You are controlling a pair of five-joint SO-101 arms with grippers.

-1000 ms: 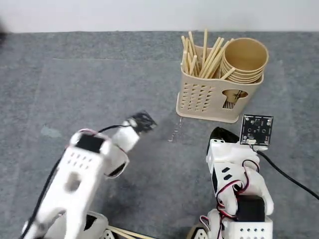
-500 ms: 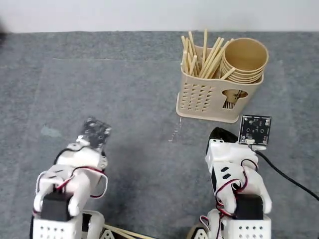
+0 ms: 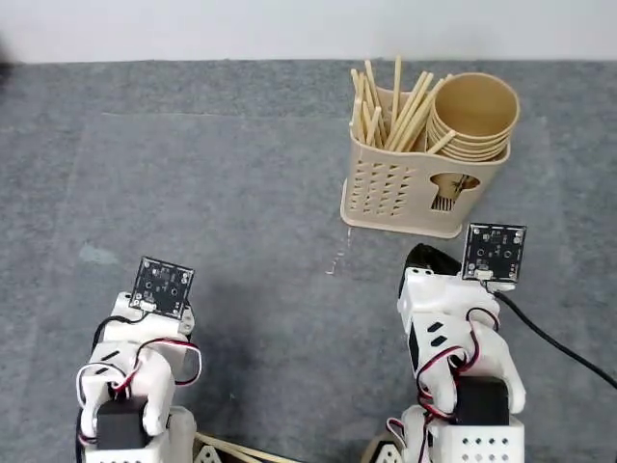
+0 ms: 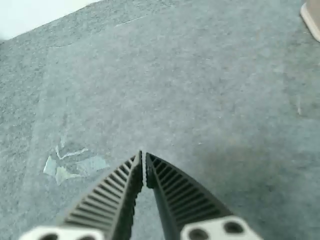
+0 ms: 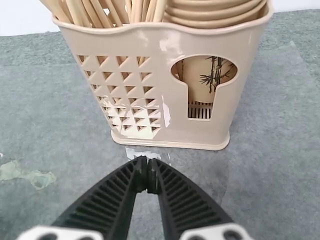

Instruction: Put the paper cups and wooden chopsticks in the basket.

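On a table covered with grey matting, the left arm sits low at the near left corner, its wrist camera board facing up. The left jaws are clenched tip to tip with nothing between them, hanging over bare matting just beside a pale patch of tape residue.

At the near edge, between the two arm bases, loose chopsticks lie flat on the matting, well apart from the basket and touched by neither arm.

Farther back and to the right stands the beige plastic basket, upright, its front wall pierced with small triangular holes. A bundle of wooden chopsticks stands on end in its left compartment, the sticks leaning at various angles above the rim. A nested stack of paper cups fills the right compartment, mouths up; one cup's bamboo print shows through a keyhole-shaped cutout in the basket's wall. A thin scrap of clear film lies on the matting at the basket's foot.

The right arm rests just in front of the basket. The right jaws are likewise clenched and grasp nothing, pointing at the basket's base without touching it.
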